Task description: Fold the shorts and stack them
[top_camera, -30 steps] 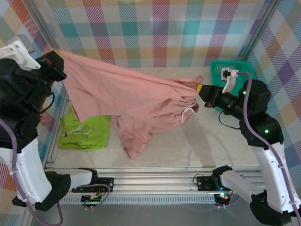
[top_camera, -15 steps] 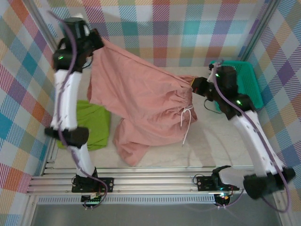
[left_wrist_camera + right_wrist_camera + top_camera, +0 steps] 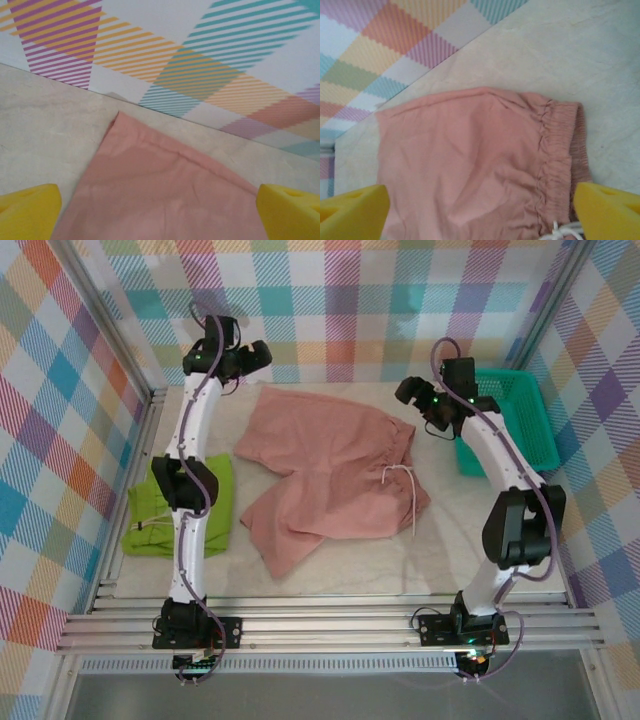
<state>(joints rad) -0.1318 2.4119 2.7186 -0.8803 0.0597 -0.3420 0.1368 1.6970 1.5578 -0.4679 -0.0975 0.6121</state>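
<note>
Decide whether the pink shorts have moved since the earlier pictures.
Yes. The pink shorts dropped flat onto the table, waistband now farther left of the teal basket.

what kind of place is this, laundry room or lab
Most likely a robot test cell, not a home: plaid panels wall in the table, an aluminium rail fronts it, with left arm and right arm bolted to it.

Pale marbled table point(image 3: 470, 535), pink shorts point(image 3: 330, 470) spread flat, green shorts point(image 3: 145, 512) at left, teal basket point(image 3: 545, 440) at right
</note>
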